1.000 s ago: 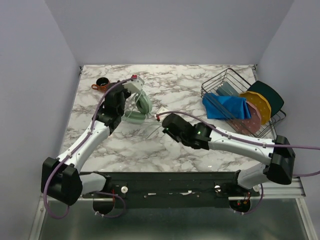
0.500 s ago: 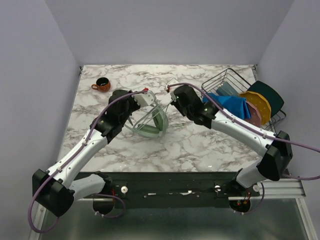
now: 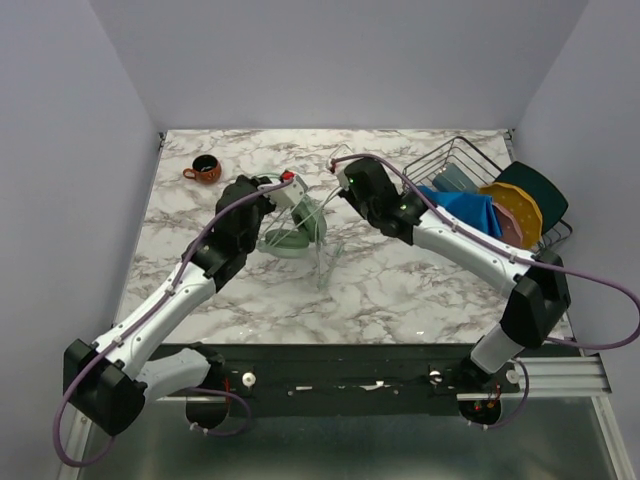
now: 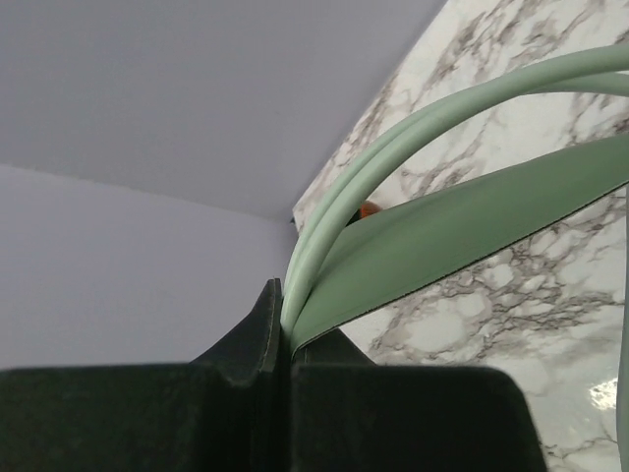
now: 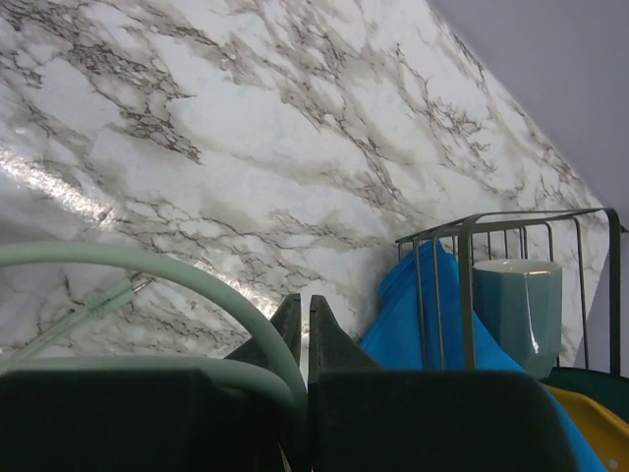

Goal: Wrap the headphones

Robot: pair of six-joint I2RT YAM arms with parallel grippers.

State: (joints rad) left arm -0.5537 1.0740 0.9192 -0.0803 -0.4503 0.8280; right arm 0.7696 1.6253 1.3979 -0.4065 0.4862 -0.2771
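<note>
The headphones (image 3: 288, 235) are at the middle-left part of the marble table (image 3: 400, 290), between the two arms. From the top view I cannot tell if the lower one of their round pale-green cups touches the table or not. The left end effector (image 3: 288, 192) holds them from above. In the left wrist view its two dark fingers (image 4: 265, 324) are pressed together on the slim headband (image 4: 442, 221), which goes out from between them to the upper right as a flat green strip with a rounded edge. The thin cable (image 3: 325, 255) goes from the headphones up toward the right end effector (image 3: 338, 172), and one part of it falls down to the table in front of the cups. The right end effector is just beside the left one, a little farther back. In the right wrist view its fingers (image 5: 287, 320) are nearly together, with only a narrow slit, and the pale-green cable (image 5: 197, 277) bends into this slit, so it appears to be pinched there. Well apart, at the far left corner, stands a small orange cup (image 3: 203, 168). On the right side is a wire rack (image 3: 470, 160) with a blue cloth (image 3: 455, 212), a grey-blue cup (image 5: 516, 295) and several coloured plates (image 3: 518, 215) leaning in it.
</note>
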